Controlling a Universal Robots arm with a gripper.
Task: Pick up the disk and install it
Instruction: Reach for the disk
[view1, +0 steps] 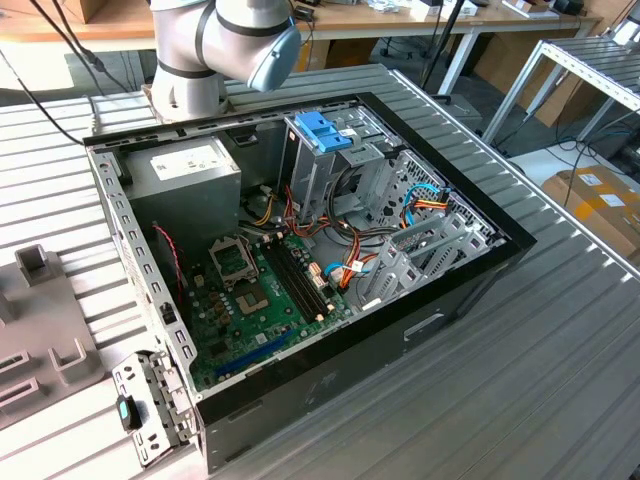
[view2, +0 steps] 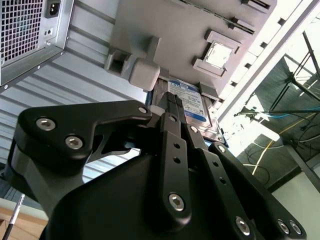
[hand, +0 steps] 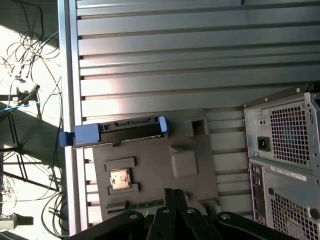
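Grey fixture (view1: 40, 340) at table (view1: 560, 380) edge, exterior view's left; disk (hand: 125, 131) stands on edge in its slot, one blue rail end past table edge. Fingers (hand: 169, 197) clenched on nothing, over fixture, apart from disk. Open PC case (view1: 470, 290) mid-table, arm (view1: 220, 50) beside it.

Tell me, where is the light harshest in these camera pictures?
Second wrist view: daylight washes out the room beyond the table, leaving the gripper dark in front of the disk. First wrist view: a sunlit patch on the table. Exterior view: even, soft light.
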